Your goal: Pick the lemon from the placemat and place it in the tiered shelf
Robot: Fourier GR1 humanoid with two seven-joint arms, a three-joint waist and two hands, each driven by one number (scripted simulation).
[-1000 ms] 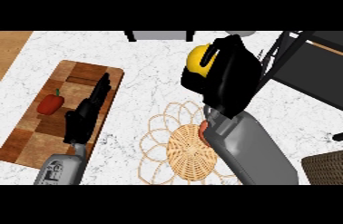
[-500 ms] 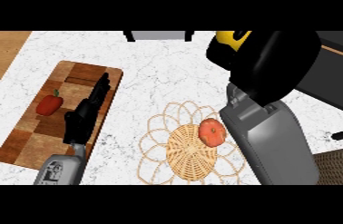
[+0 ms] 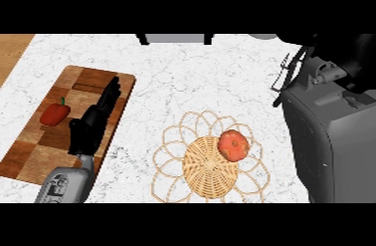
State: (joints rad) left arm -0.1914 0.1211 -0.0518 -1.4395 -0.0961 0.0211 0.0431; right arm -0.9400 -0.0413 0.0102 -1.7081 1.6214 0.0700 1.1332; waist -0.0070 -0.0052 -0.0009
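Mostly bare counter [image 3: 206,80] around placemat [image 3: 211,163].

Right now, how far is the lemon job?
Done: the placemat holds no lemon, only a red fruit. In hand: the right arm stretches toward the shelf at upper right; no lemon shows. Left: seeing the lemon rest in the shelf. The left hand rests open.

One placemat [image 3: 209,163], one tomato [image 3: 234,145], one pepper [image 3: 55,113], one board [image 3: 44,140].
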